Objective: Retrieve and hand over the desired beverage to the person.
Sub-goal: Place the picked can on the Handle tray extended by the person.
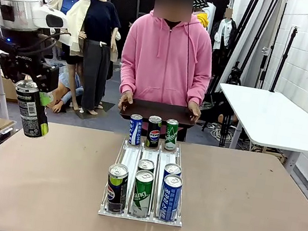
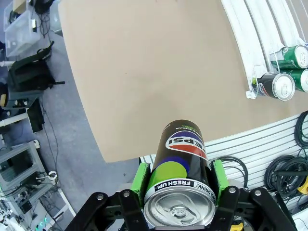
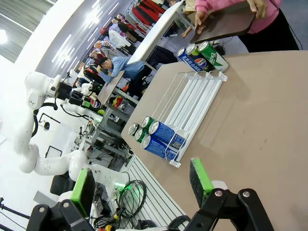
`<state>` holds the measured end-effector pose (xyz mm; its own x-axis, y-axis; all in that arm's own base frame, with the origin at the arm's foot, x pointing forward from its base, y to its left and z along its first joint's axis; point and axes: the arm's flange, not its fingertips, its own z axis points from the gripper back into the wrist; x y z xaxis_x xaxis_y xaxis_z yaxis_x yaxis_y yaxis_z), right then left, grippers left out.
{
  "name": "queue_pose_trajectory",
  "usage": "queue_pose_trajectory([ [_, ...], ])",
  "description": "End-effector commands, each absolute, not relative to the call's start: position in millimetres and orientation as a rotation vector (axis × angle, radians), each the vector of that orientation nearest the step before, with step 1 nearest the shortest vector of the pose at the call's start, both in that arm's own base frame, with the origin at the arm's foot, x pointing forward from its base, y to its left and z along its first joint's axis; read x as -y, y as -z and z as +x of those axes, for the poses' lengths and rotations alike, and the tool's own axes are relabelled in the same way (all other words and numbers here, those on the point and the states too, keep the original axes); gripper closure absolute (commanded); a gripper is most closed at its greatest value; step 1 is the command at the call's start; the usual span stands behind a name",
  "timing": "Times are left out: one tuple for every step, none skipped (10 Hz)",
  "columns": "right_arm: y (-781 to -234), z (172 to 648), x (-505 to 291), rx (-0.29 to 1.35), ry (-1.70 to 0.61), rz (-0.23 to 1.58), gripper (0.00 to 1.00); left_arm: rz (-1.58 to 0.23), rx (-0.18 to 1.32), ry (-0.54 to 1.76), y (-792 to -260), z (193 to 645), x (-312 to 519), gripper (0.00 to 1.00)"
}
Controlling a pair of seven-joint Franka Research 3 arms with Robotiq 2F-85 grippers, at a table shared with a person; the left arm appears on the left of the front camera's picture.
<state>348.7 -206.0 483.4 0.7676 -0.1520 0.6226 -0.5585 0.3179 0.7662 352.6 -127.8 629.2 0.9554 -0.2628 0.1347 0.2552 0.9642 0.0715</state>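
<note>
black can aloft at left, eight cans in the rack

the left gripper (image 2: 179, 178) was clamped on a black pepsi can (image 1: 32, 113), held above the left edge of the brown table (image 1: 245, 206). mid-table, a white rack (image 1: 132, 156) held eight cans: three at its far end, five at the near end. beyond it the person (image 1: 167, 53) in pink held a dark tray (image 1: 157, 111). the right gripper (image 3: 142, 185) stood open. a white side table (image 1: 271, 116) stood at the right.

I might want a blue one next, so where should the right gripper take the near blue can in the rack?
Likely its upper half, coming down from above: the near blue can stands upright in the rack, the green can close beside it, so the low sides are hemmed in.
</note>
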Motion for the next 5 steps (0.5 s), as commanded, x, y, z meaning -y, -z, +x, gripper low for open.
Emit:
queue_pose_trajectory([
  [-482.9, 348.3, 204.2, 0.701, -0.303, 1.260, 0.00, 0.053, 0.149, 0.262, -633.9, 351.0, 127.1, 1.00],
  [-482.9, 348.3, 204.2, 0.701, -0.303, 1.260, 0.00, 0.053, 0.149, 0.262, -633.9, 351.0, 127.1, 1.00],
  [-482.9, 348.3, 204.2, 0.701, -0.303, 1.260, 0.00, 0.053, 0.149, 0.262, -633.9, 351.0, 127.1, 1.00],
  [-482.9, 348.3, 204.2, 0.701, -0.303, 1.260, 0.00, 0.053, 0.149, 0.262, -633.9, 351.0, 127.1, 1.00],
  [-482.9, 348.3, 204.2, 0.701, -0.303, 1.260, 0.00, 0.053, 0.149, 0.262, -633.9, 351.0, 127.1, 1.00],
])
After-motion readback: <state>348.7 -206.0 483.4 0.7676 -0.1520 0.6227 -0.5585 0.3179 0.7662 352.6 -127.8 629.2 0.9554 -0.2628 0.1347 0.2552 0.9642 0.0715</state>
